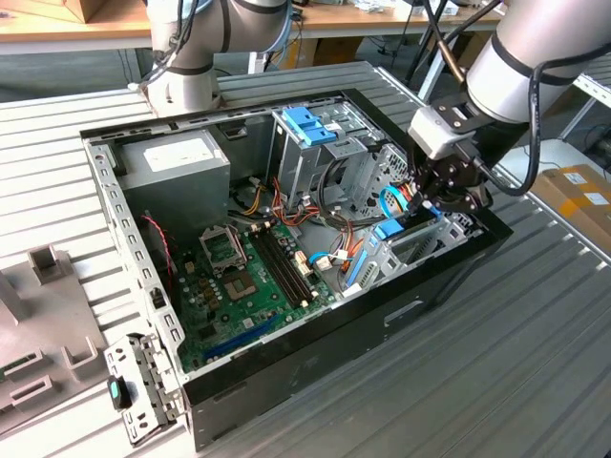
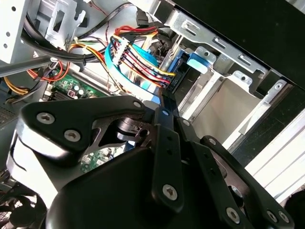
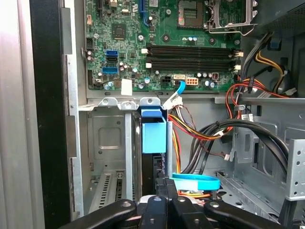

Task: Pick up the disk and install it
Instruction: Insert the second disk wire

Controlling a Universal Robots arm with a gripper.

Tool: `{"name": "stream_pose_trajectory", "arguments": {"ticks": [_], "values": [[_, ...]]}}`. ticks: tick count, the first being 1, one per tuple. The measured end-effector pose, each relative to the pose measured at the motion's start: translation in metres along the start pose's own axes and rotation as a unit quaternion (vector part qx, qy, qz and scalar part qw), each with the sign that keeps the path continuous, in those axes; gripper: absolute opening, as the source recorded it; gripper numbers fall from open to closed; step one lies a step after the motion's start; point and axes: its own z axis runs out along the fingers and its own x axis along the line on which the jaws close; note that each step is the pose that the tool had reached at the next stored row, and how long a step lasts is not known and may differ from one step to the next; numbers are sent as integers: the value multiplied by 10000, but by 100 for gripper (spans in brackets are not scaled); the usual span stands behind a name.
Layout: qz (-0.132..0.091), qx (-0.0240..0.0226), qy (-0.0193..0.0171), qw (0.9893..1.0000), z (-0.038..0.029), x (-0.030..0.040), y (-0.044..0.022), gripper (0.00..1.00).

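An open computer case lies on a grey ridged tabletop, and everything here is told from that case. The robot arm reaches down into the corner of the case at the exterior view's right. Its black claw sits low in that corner, right over a small metal bay. The disk stands on its edge inside that bay, with its light-blue frame end poking up. In the first wrist view the disk is a thin dark slab with a light-blue tab on top, tucked between the bay's grey metal walls. The claw is pressed together, and its fingers meet at the near end of the disk. They do not pinch the disk, but I cannot tell for sure if they touch it. In the second wrist view the claw points at the same bay, where a light-blue tab shows. A bunch of red, yellow and black wires and a flat blue cable run just beside the bay. The green board lies flat in the middle of the case. A tall grey cage with a blue bracket on top stands near the back wall of the case. A grey power box fills the back corner at the exterior view's left.
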Motion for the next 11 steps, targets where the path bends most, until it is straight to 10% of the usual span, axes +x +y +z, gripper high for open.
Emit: {"name": "stream_pose_trajectory", "arguments": {"ticks": [11], "values": [[0, 0, -2, 10000, -294, -36, -29, 10]]}}
